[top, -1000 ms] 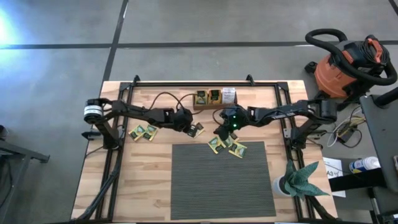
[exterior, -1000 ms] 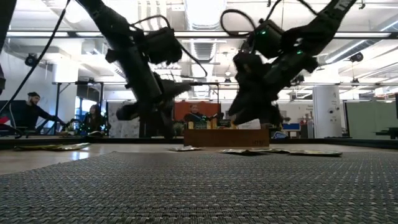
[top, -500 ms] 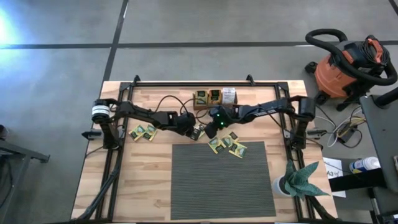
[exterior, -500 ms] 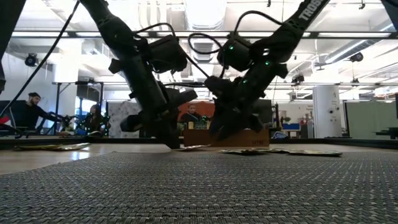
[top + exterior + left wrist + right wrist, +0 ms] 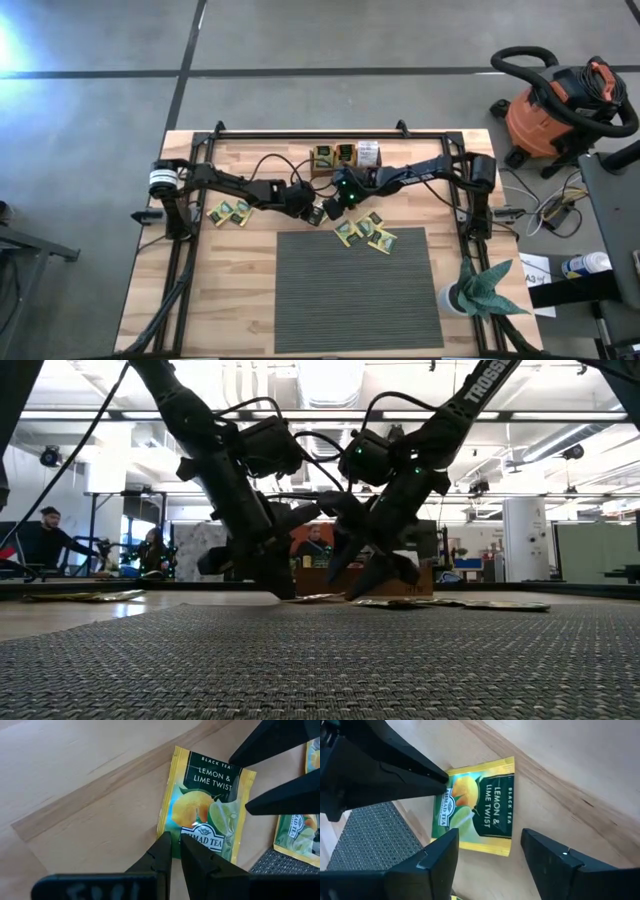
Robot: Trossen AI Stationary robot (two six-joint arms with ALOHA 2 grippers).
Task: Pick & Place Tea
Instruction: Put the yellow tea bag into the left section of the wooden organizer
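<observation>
A yellow-green lemon-lime tea sachet (image 5: 316, 213) lies flat on the wooden table just beyond the mat's far left corner; it also shows in the left wrist view (image 5: 210, 805) and the right wrist view (image 5: 475, 805). My left gripper (image 5: 307, 206) is shut, its tips (image 5: 172, 847) at the sachet's edge. My right gripper (image 5: 331, 206) is open, its fingers (image 5: 437, 855) standing over the sachet on either side, just right of it. More sachets lie at the left (image 5: 230, 212) and on the mat's far edge (image 5: 366, 234). My left gripper's shut fingertips (image 5: 165, 845) rest on the sachet's edge next to the brand name (image 5: 176, 851), slanting down from the table's left. The sachet lies flat on the wood. I cannot tell whether any of it is between the fingers.
The brown wooden tray (image 5: 345, 157) with sachets in it stands at the table's far edge, behind both grippers. A grey ribbed mat (image 5: 355, 290) covers the near middle. A green plant (image 5: 480, 288) stands at the near right. People sit in the room beyond (image 5: 45, 545).
My right gripper has gone toward the table's left and down, from in front of the tray's right half to right beside the sachet and my left gripper. The sachet has stayed flat on the wood.
</observation>
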